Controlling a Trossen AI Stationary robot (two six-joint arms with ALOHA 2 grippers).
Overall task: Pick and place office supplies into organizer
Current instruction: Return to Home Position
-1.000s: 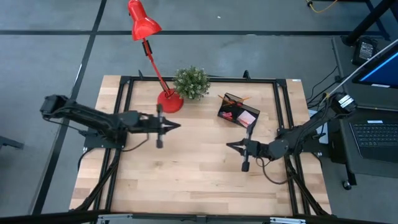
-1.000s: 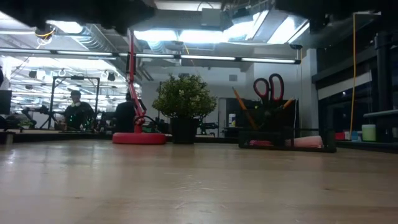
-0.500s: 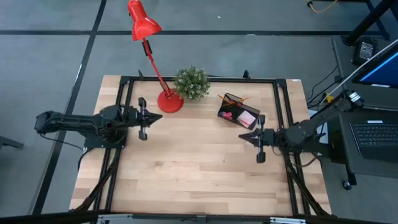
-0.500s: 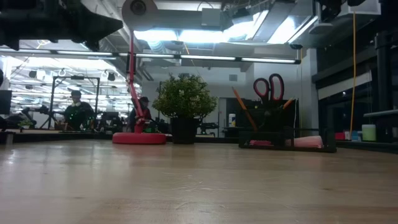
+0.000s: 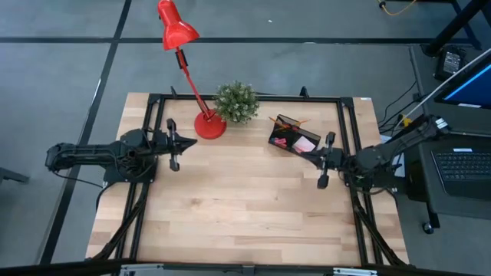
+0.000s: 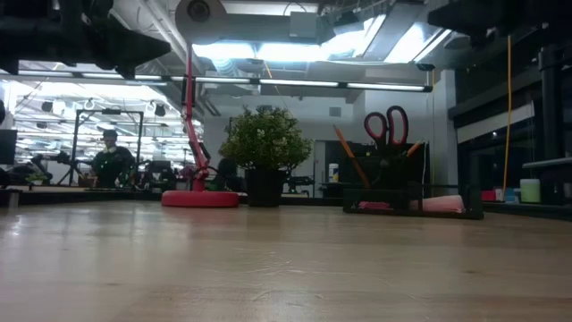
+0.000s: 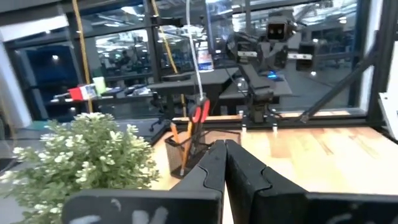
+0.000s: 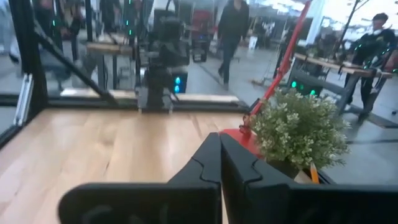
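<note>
Looks like the parking step to me: the left gripper (image 5: 186, 143) is hovering beside the lamp (image 5: 209, 125) base, fingers pressed together and carrying nothing, and the right gripper (image 5: 310, 156) is hanging just beside the organizer (image 5: 294, 136), also closed up and empty. The organizer is sitting at the back right of the table (image 5: 245, 199) with scissors (image 6: 386, 125) and pencils (image 6: 347, 152) standing in it. I'm guessing next each arm is folding to rest, the right one needing to avoid clipping the organizer.
</note>
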